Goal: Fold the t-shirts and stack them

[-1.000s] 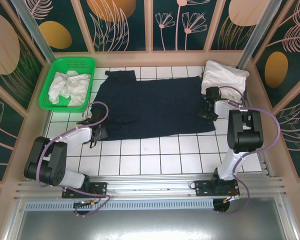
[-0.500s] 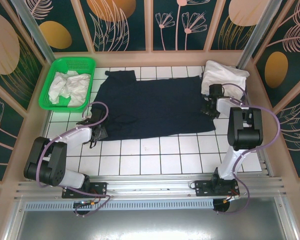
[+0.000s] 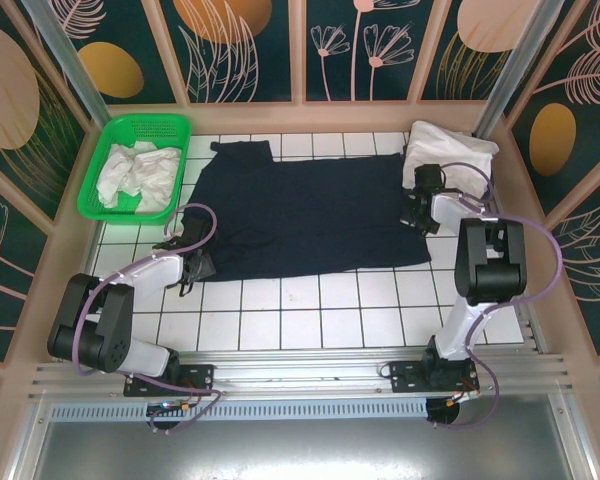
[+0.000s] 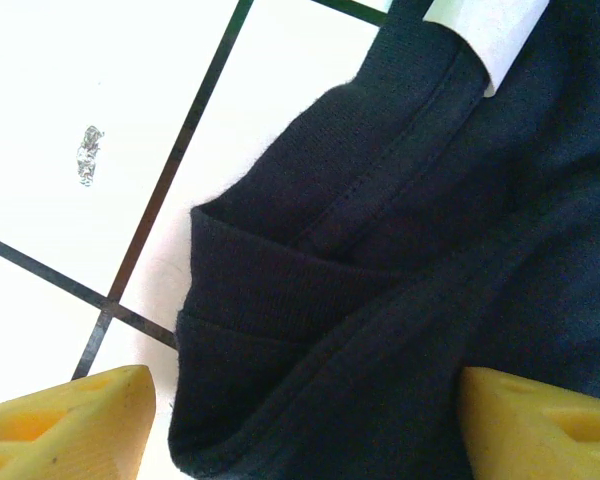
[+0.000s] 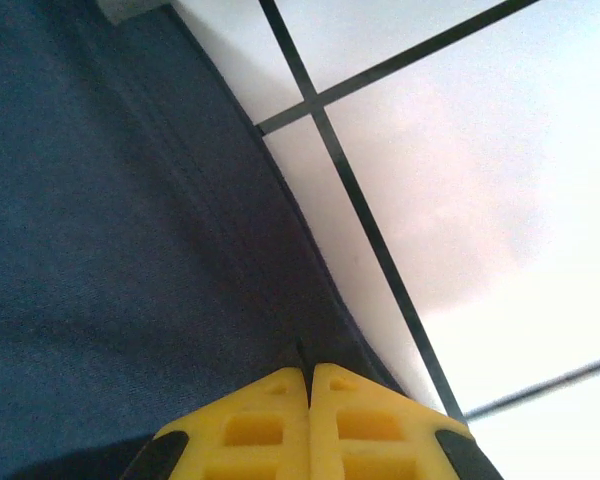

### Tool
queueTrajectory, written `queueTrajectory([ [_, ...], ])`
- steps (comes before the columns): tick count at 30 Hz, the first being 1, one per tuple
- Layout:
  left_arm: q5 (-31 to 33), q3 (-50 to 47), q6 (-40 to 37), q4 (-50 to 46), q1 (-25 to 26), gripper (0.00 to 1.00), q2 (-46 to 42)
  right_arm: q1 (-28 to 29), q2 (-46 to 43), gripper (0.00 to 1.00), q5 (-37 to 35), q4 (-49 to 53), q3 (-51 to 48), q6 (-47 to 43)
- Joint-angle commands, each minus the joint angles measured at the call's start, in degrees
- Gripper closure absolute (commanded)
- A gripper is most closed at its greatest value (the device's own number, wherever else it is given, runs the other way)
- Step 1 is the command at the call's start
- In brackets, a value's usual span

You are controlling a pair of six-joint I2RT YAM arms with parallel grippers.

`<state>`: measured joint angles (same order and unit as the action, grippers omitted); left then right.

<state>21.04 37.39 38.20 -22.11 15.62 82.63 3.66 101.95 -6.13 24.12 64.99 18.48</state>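
Left gripper (image 3: 198,262) from the top camera is parked right at the near-left corner of the navy t-shirt (image 3: 300,215), which is spread flat on the tiled table (image 3: 310,310). Its long axis runs left to right, and one sleeve pokes toward the far left. The right gripper (image 3: 416,218) sits on the shirt's opposite short edge, so the shirt basically lies between the two. A green basket (image 3: 145,120) in the far-left corner holds crumpled white t-shirts (image 3: 135,175), just beside the navy one. A white t-shirt pile (image 3: 450,155) sits in the far-right corner, just behind the right gripper. On the left wrist cam, the left gripper (image 4: 300,440) is spread wide. One yellow finger (image 4: 65,430) is over bare white tile (image 4: 80,80) and the other is off at the right, with a doubled-over ribbed edge of the navy t-shirt (image 4: 380,250) running in between them. There's a white tag (image 4: 485,30) at the top, so this looks like the neck end. On the right wrist cam, the right gripper (image 5: 308,375) has its yellow fingers pressed flat together, tips right on the hem line of the navy t-shirt (image 5: 100,250). The cloth fills the left side and the white tile (image 5: 480,200) the right. Can't honestly tell if any fabric is pinched in there.
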Motion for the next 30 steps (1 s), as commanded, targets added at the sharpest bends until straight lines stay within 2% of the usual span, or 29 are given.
queueTrajectory([
  [1,0.84,0.5,-0.58,-0.58,-0.59,0.22,-1.03,3.2,-7.14,1.0,-7.08,9.25,0.2,3.11],
  [8,1.19,0.32,-0.91,-0.36,-0.59,0.22,-0.42,3.6,-13.1,1.0,-13.17,16.25,-2.95,6.3],
  [13,1.17,0.32,-0.84,-0.54,-0.61,0.22,-0.88,1.5,-9.22,0.98,-9.78,11.41,-0.58,2.26],
  [16,1.47,-0.19,-0.23,-0.95,-0.66,0.22,-1.66,0.69,-3.79,0.88,-4.94,9.87,1.57,-0.21],
  [19,2.23,-0.79,0.69,-1.64,-0.59,0.21,-2.1,0.68,-0.46,0.77,-4.66,10.27,2.91,-0.59],
  [21,2.71,-1.08,1.46,-2.46,-0.7,0.21,-2.35,1.85,-1.64,0.7,-6.54,10.91,2.75,-0.29],
  [24,2.4,-2.11,2.38,-2.7,-1.38,0.22,-3.57,3.7,-6.51,0.54,-7.07,10.28,0.84,0.6],
  [27,1.0,-1.22,2.53,-3.27,-1.51,0.25,-5.28,6.44,-10.99,0.5,-7.42,9.33,-2.13,2.61],
  [30,-5.12,1.18,0.93,-0.59,-1.42,0.29,-7.81,9.33,-14.02,0.49,-4.4,6.02,-6.7,4.47],
])
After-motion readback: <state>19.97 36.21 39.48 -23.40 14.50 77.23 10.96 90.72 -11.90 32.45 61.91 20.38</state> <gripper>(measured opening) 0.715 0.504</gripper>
